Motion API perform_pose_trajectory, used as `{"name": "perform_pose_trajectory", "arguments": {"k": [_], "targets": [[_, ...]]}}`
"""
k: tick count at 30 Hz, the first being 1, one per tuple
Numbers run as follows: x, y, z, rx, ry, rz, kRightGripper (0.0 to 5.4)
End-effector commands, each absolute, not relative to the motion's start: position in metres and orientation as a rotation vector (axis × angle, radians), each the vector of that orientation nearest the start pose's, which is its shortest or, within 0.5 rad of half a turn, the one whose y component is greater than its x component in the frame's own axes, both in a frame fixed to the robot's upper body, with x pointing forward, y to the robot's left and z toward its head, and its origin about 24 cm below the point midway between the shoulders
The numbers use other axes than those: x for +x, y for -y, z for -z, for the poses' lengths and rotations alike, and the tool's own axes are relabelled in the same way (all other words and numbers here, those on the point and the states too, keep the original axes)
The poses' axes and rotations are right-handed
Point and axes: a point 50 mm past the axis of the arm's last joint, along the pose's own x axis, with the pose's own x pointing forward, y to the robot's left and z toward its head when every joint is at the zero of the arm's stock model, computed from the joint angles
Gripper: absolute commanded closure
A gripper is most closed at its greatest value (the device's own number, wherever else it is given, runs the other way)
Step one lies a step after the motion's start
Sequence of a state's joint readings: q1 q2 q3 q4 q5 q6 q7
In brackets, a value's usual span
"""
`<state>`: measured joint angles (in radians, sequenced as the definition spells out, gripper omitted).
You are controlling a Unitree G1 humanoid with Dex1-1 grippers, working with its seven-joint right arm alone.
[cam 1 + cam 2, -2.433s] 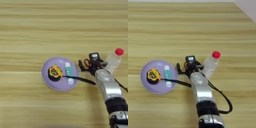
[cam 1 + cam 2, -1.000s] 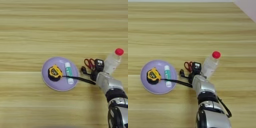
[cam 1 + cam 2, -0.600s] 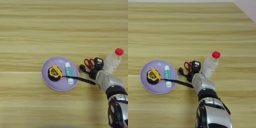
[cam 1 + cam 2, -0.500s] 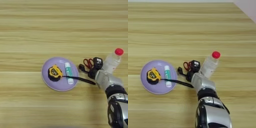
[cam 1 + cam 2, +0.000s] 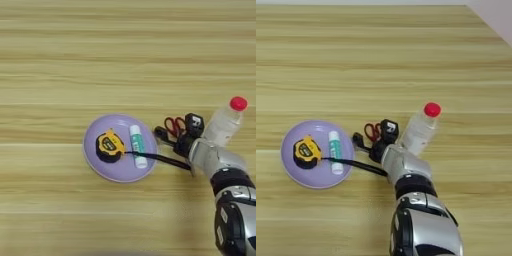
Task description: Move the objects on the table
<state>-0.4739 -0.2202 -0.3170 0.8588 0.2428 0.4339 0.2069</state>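
While the white glue stick with a teal label (image 5: 137, 146) lies on the round lilac plate (image 5: 95, 163) beside a yellow tape measure (image 5: 109, 145), the clear plastic bottle with a red cap (image 5: 419, 127) stands right of red-handled scissors (image 5: 372, 131). The black two-fingered gripper (image 5: 370, 146) is seen between plate and bottle on the light-brown wooden table (image 5: 100, 65); its fingers are spread wide open.
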Motion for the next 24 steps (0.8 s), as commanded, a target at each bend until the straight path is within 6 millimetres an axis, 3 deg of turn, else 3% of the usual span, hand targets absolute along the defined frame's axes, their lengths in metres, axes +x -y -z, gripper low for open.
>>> {"name": "perform_pose_trajectory", "arguments": {"k": [1, 18, 24], "targets": [[0.31, 0.219, 0.022, 0.367, -0.682, 0.031, 0.04], [0.31, 0.217, 0.021, 0.382, -0.683, 0.022, 0.04], [0.314, 0.217, 0.011, 0.288, -0.598, -0.011, 0.04]]}}
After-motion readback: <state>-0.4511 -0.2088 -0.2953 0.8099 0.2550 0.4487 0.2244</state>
